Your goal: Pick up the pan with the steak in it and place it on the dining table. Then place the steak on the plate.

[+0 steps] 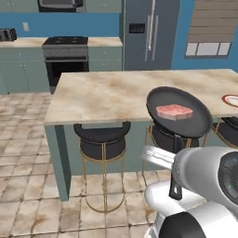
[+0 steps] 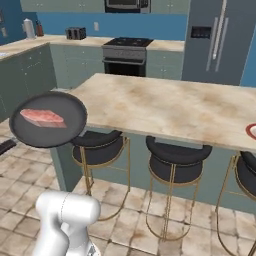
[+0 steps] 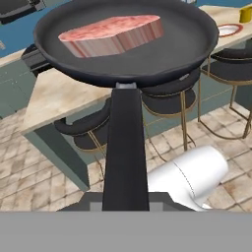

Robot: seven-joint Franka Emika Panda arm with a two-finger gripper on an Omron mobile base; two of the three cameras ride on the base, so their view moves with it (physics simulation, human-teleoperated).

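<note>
The pan (image 1: 179, 111) is up in the air, carried clear of the worktop (image 1: 107, 93), round, shallow and black, with the steak (image 1: 174, 111) lying flat inside it, a pinkish-red slab with paler marbling, much smaller than the pan. In the left base view the pan hangs over the worktop's near edge, above a stool (image 1: 102, 142). In the hand view the long straight black handle (image 3: 125, 157) runs down to the bottom, where the fingers are clamped tight partway along it, though the tips themselves are hidden under it. The steak sits towards the pan's far side there, cut faces showing. From the right base view the pan floats off the worktop's left end, over the tiled floor (image 2: 30, 200).

The worktop is beige marbled stone on a grey-green base. Black round stools with thin gold legs are tucked under its near edge. Over at the worktop's far right edge, the plate (image 1: 231, 100) with its red-orange rim lies flat, well apart from the pan. In the hand view a yellow cup (image 3: 245, 15) stands just beyond the plate. Behind, a stove (image 1: 65, 56) and a grey fridge (image 1: 146, 35) line the blue wall.
</note>
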